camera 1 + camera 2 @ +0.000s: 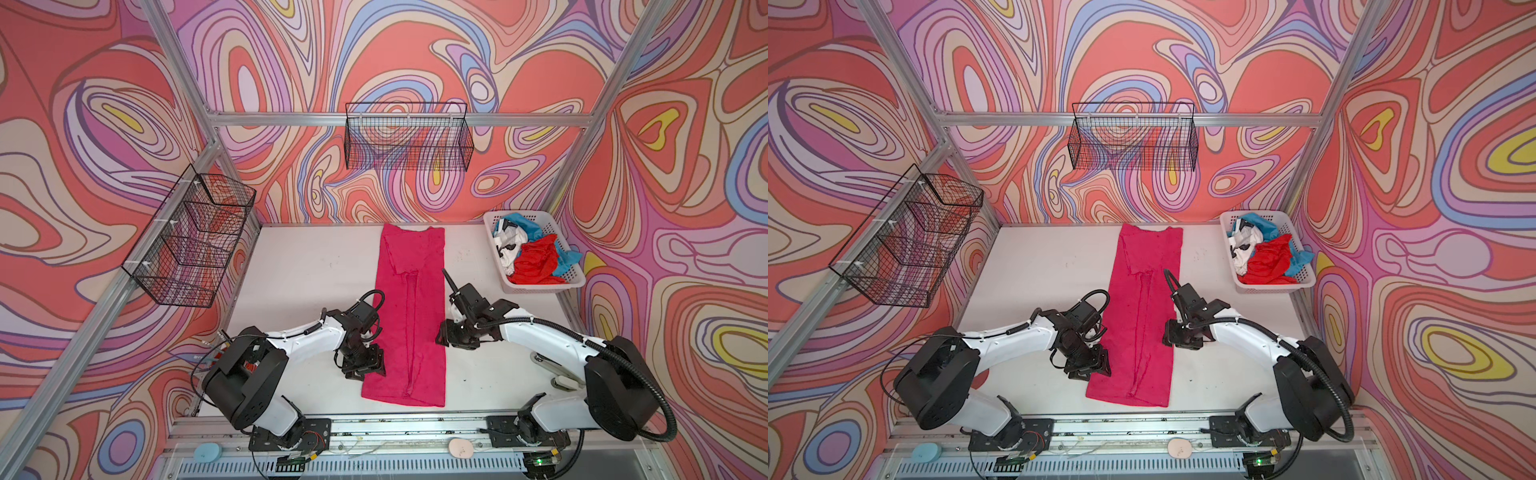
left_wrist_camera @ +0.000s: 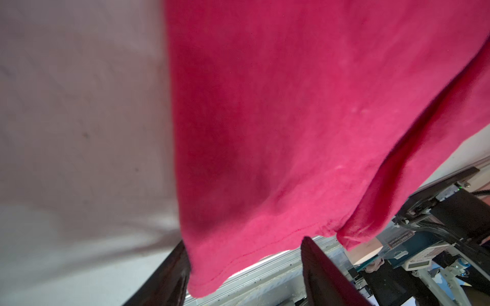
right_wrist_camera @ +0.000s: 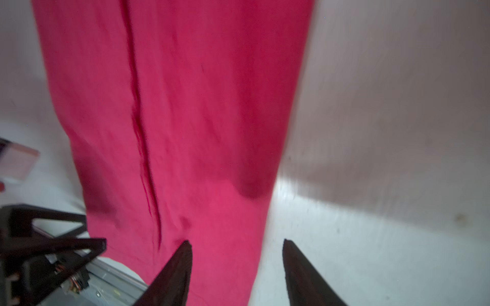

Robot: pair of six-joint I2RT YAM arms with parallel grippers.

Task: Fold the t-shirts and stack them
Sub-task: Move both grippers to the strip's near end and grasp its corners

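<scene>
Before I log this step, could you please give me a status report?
Left gripper open over near corner of magenta t-shirt; right gripper open at its edge. Shirt flat, folded lengthwise. Path clear.

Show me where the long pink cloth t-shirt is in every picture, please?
Top view: the long pink cloth t-shirt lies down the middle of the white table.
Top view: the shirt is in the same mid-table spot.
Left wrist view: the shirt fills most of the picture, with table beside it.
Right wrist view: the shirt is a wide central band, with table on both sides.
Shared landmark: the lengthwise fold line down the shirt.
</scene>
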